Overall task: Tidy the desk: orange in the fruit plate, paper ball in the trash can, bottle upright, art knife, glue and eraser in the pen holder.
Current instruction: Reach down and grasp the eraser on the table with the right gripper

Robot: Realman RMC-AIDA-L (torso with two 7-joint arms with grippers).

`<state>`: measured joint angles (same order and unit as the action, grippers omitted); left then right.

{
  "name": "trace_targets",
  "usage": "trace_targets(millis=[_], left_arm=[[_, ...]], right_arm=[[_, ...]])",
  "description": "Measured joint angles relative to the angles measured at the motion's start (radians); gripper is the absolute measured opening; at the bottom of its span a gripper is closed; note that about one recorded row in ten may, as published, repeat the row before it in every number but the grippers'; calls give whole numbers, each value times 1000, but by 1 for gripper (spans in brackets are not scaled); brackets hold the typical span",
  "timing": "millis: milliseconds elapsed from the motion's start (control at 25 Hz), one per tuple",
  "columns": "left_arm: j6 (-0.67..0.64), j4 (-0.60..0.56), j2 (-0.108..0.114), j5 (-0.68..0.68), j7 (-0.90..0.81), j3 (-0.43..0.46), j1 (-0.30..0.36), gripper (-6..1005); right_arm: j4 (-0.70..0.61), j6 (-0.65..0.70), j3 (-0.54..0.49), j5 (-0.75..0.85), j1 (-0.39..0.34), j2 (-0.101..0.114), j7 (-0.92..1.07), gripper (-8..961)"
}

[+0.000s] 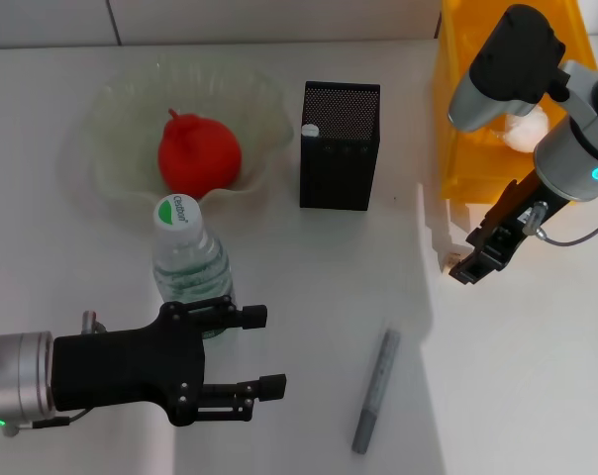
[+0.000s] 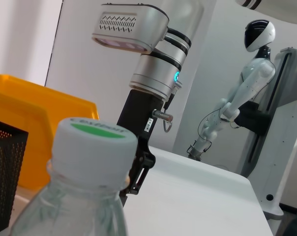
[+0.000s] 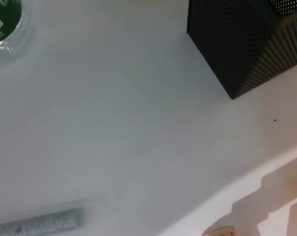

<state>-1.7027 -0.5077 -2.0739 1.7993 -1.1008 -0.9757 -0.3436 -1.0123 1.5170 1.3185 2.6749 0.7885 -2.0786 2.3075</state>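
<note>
Orange (image 1: 200,153) red; plate (image 1: 116,119) pale green; bin (image 1: 457,129) yellow; holder (image 1: 339,148) black mesh; knife (image 1: 375,391) grey; cap (image 1: 179,212) white, green mark.

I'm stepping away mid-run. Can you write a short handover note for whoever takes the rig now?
Left tool: open, beside the bottle, not gripping it.
Right tool: by the trash can; open or shut unclear.
Done: orange in the fruit plate; bottle upright; paper ball in the trash can; a white-tipped item already stands in the pen holder.
Left: grey art knife lies on the desk; a small beige block, likely the eraser, sits beside the right tool. Both go in the pen holder.
</note>
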Motion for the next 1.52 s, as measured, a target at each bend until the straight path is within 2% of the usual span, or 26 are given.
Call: trace_targets(millis=[80, 1080, 1280, 1520], left_arm=[[0, 0, 0, 0, 0, 0, 0, 811], [2, 2, 0, 0, -2, 1, -11, 811], [6, 3, 0, 0, -3, 2, -11, 811], [9, 3, 0, 0, -5, 1, -11, 811]], right_arm=[[21, -9, 8, 0, 14, 0, -13, 524], [142, -75, 33, 14, 70, 0, -82, 461], [164, -89, 44, 16, 80, 0, -82, 346], [165, -89, 45, 16, 80, 0, -82, 348]])
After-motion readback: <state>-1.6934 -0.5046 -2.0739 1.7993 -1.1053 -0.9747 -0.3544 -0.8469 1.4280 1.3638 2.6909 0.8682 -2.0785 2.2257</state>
